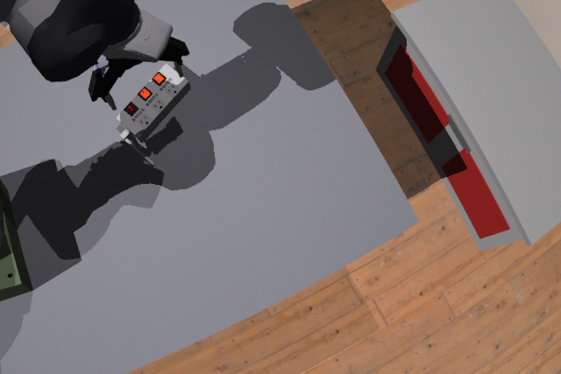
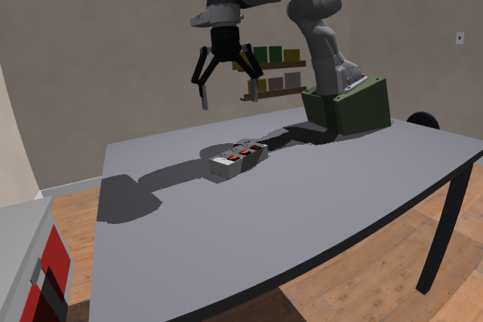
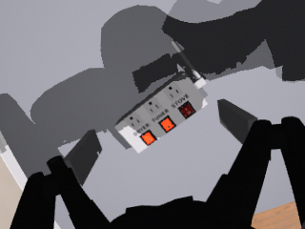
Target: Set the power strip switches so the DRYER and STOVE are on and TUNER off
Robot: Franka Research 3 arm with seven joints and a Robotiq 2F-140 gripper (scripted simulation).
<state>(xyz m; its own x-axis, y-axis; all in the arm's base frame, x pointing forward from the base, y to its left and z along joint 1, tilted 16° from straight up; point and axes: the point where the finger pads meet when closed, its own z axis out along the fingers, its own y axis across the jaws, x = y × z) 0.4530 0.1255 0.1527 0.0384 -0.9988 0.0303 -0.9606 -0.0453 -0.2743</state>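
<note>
table [image 2: 272, 232] carrying an arm, a pedestal and a power strip, under a wide-spread, empty gripper.

grey table top is standing on a wooden floor [image 2: 370, 291], with a grey-and-red cabinet [image 1: 479, 102] sitting off its edge; the grey arm [image 2: 315, 34] is rising from a green pedestal [image 2: 366, 111] at the far corner. the gripper [image 2: 228, 94] is hanging well above the power strip [image 2: 238, 158], fingers at full spread and gripping nothing. the strip is lying flat, face up, near the middle of the table's far half. in the wrist view two switches [image 3: 148, 137] [image 3: 167, 124] are glowing orange and the third [image 3: 186, 110] is sitting dark; their labels read DRYER, TUNER and STOVE.
</note>
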